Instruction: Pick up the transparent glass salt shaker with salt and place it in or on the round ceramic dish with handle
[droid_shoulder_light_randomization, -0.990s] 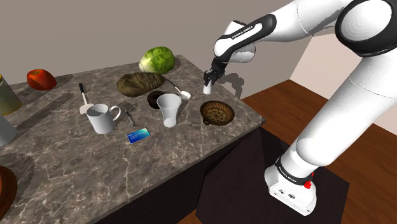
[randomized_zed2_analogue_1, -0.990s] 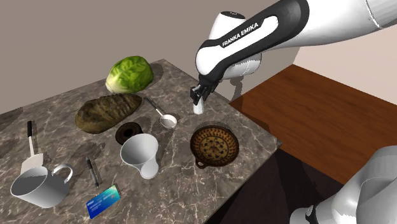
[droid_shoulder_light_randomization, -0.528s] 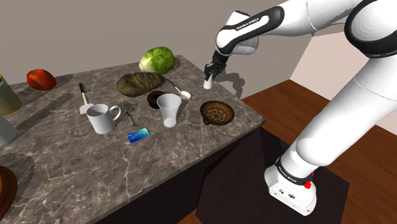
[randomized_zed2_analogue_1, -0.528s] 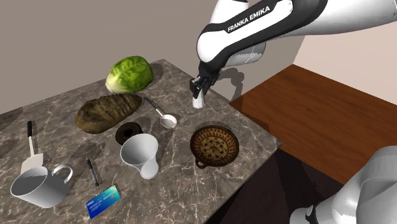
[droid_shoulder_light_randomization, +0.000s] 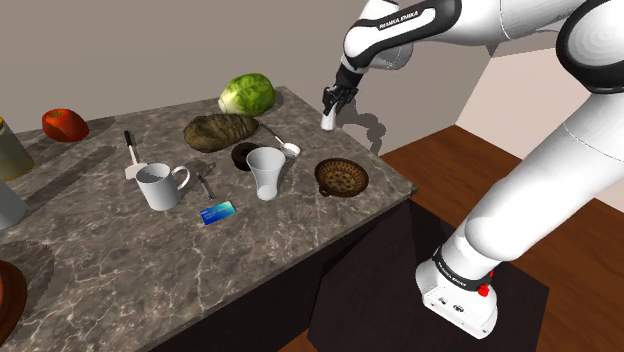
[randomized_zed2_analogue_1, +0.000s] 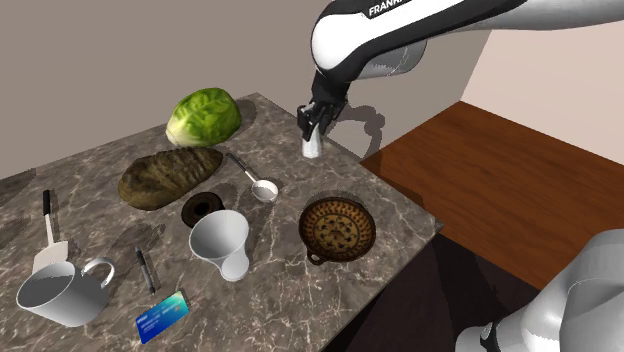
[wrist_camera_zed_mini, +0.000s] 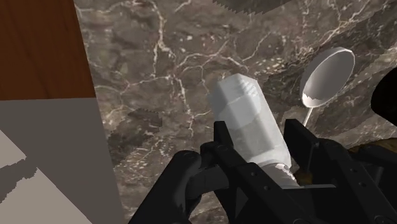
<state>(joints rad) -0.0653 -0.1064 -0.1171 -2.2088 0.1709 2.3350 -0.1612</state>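
Two black fingers (wrist_camera_zed_mini: 222, 137) of my claw (wrist_camera_zed_mini: 261, 137) are clenched on the shaker (wrist_camera_zed_mini: 248, 121), one on each side of its pale body, so I am grasping it. Its faceted base end sticks out past my fingertips, toward the counter (wrist_camera_zed_mini: 159, 76), and the body leans a little between them.

From the shoulder view, the claw (droid_shoulder_light_randomization: 329, 108) hangs in the air with the shaker (droid_shoulder_light_randomization: 327, 120) directly under it, clear of the marble top. The second exterior view shows the same: shaker (randomized_zed2_analogue_1: 312, 145) below claw (randomized_zed2_analogue_1: 313, 124), touching nothing but me.

Just past the shaker's tip, down on the counter, lies a small spoon (wrist_camera_zed_mini: 326, 76) with its round bowl facing up. Lower than the claw and off toward my stand sits the dish (randomized_zed2_analogue_1: 338, 230), brown, round and patterned inside, with a small handle at its rim. It is well apart from the shaker.

Farther out from the claw are a white cup (randomized_zed2_analogue_1: 222, 240) and a dark ring (randomized_zed2_analogue_1: 201, 208), then a brown loaf (randomized_zed2_analogue_1: 168, 175) and a green lettuce (randomized_zed2_analogue_1: 204, 115). Farther off still is a white mug (randomized_zed2_analogue_1: 58, 290).
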